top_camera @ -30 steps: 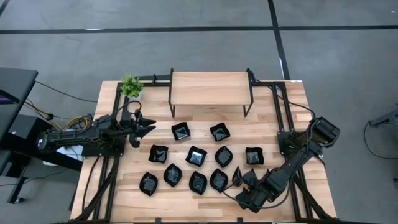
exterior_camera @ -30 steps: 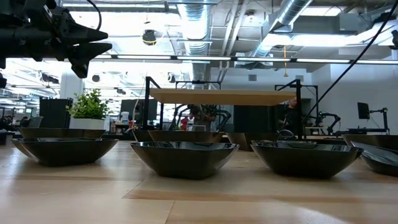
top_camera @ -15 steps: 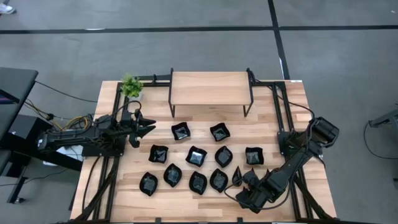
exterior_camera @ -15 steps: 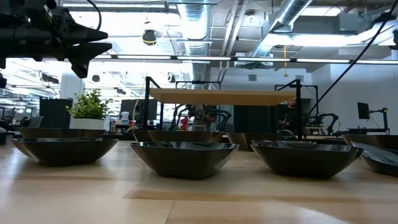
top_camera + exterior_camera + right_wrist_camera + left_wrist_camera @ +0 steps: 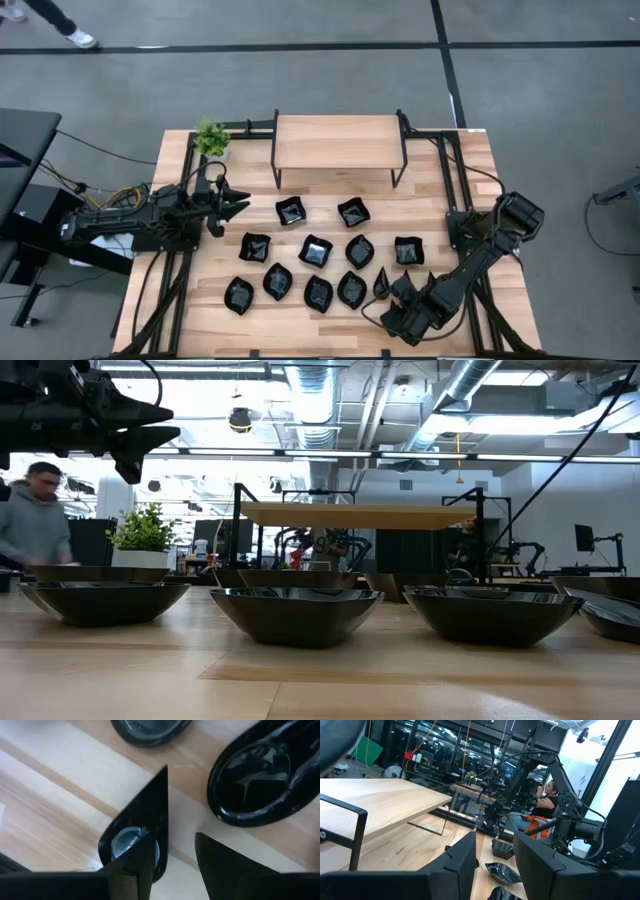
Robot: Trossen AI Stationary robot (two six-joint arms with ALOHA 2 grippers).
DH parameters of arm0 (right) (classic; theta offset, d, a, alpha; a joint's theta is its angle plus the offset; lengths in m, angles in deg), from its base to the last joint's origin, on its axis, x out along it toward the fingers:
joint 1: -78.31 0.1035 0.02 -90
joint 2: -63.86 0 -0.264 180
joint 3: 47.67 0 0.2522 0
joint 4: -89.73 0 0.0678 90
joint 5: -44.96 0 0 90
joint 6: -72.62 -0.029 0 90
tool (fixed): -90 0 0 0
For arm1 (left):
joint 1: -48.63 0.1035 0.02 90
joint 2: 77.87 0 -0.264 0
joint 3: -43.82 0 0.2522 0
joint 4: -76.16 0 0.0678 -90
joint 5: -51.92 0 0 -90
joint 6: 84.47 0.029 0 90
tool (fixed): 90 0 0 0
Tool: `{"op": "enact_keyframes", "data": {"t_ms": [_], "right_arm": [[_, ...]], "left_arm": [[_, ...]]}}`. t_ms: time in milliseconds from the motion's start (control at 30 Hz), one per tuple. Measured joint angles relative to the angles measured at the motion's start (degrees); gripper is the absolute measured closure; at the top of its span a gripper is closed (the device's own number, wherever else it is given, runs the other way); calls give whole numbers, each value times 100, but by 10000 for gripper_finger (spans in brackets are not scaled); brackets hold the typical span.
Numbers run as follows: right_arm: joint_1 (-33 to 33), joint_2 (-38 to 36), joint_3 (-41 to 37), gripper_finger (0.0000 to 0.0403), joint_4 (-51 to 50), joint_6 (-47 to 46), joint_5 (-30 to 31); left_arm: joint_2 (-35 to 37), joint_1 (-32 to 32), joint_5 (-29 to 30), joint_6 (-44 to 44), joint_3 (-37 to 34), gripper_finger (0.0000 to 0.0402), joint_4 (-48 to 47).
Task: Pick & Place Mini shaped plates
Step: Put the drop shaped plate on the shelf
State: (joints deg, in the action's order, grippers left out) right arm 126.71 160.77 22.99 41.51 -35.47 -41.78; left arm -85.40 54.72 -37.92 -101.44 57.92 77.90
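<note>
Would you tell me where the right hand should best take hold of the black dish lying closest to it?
Probably by its raised rim, on the side facing the right hand. The dish lies flat and upright on the table and looks too shallow for a grip from the side. So come down from above, one finger inside the hollow and one outside the rim. The hand is open and empty beside it.

Person in grey hooded top [image 5: 35,515] newly present at table's far left edge; right gripper [image 5: 388,287] practically unmoved.
</note>
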Motion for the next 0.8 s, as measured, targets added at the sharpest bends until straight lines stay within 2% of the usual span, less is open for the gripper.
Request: {"op": "enact_keyframes", "data": {"t_ms": [600,800], "right_arm": [[-16,0,0,354,24,3,3],[-5,-22,0,393,49,27,26]], "left_arm": [[0,2,0,-1,0,270,42],[0,2,0,-1,2,270,44]]}}
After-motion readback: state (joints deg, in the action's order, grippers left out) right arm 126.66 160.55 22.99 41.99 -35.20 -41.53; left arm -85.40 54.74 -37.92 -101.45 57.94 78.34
